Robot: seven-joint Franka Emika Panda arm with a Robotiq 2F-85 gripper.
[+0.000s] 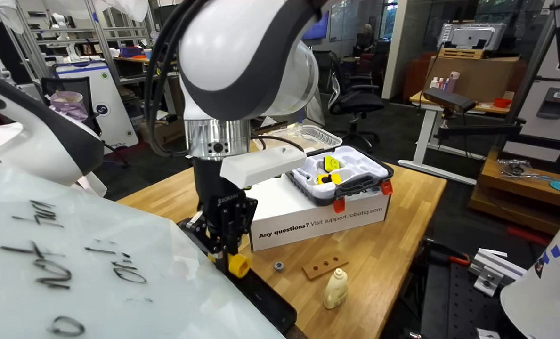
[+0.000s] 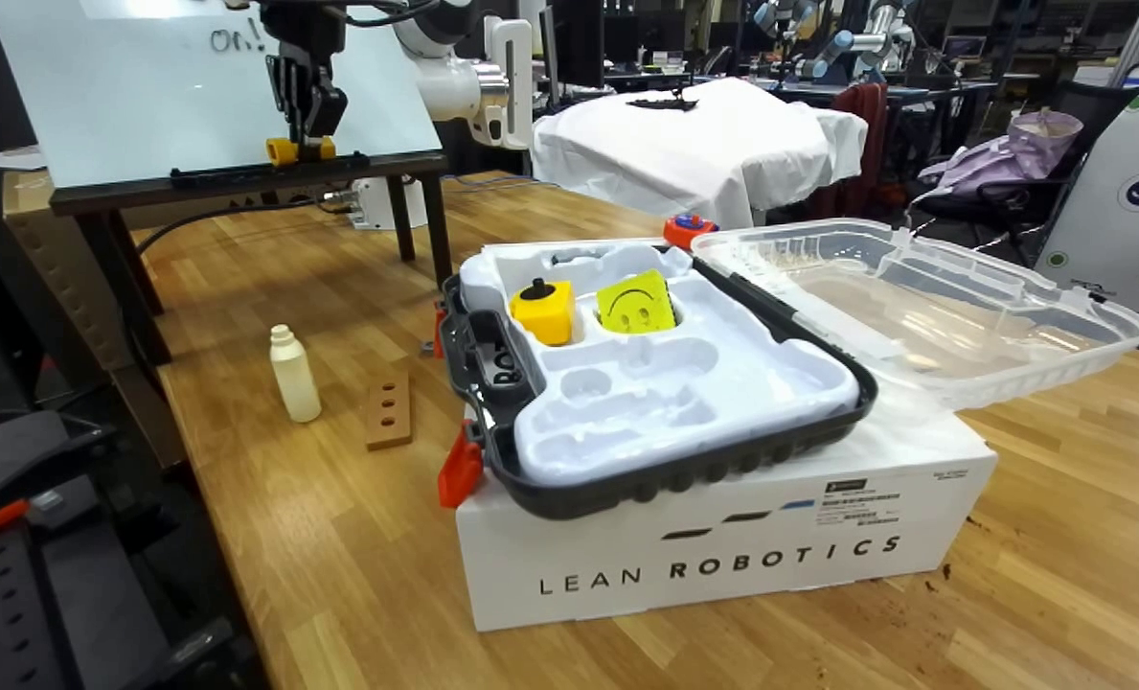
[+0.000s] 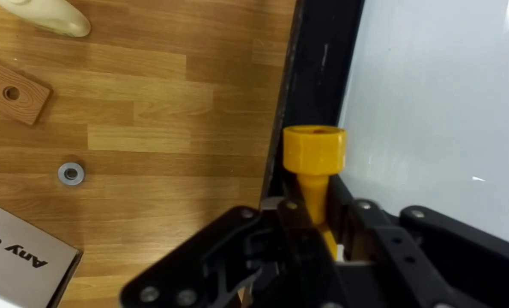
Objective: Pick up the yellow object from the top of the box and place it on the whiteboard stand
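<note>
The yellow object (image 1: 239, 265) has a wide round end and a narrow neck. It lies sideways at the black ledge (image 1: 266, 297) of the whiteboard stand, in front of the white board (image 1: 119, 287). In an exterior view it sits low at the ledge (image 2: 377, 171), with yellow (image 2: 283, 151) showing on both sides of the fingers. My gripper (image 3: 313, 192) points down, its fingers closed around the neck of the yellow object (image 3: 314, 149). I cannot tell whether the object touches the ledge. The white box (image 1: 317, 226) stands on the table behind.
An open case (image 2: 684, 383) with yellow pieces lies on the box, its clear lid (image 2: 914, 307) folded back. A cream bottle (image 1: 336, 289), a wooden block with holes (image 1: 325, 267) and a grey ring (image 1: 279, 266) are on the table. Another arm (image 1: 39, 127) is behind the board.
</note>
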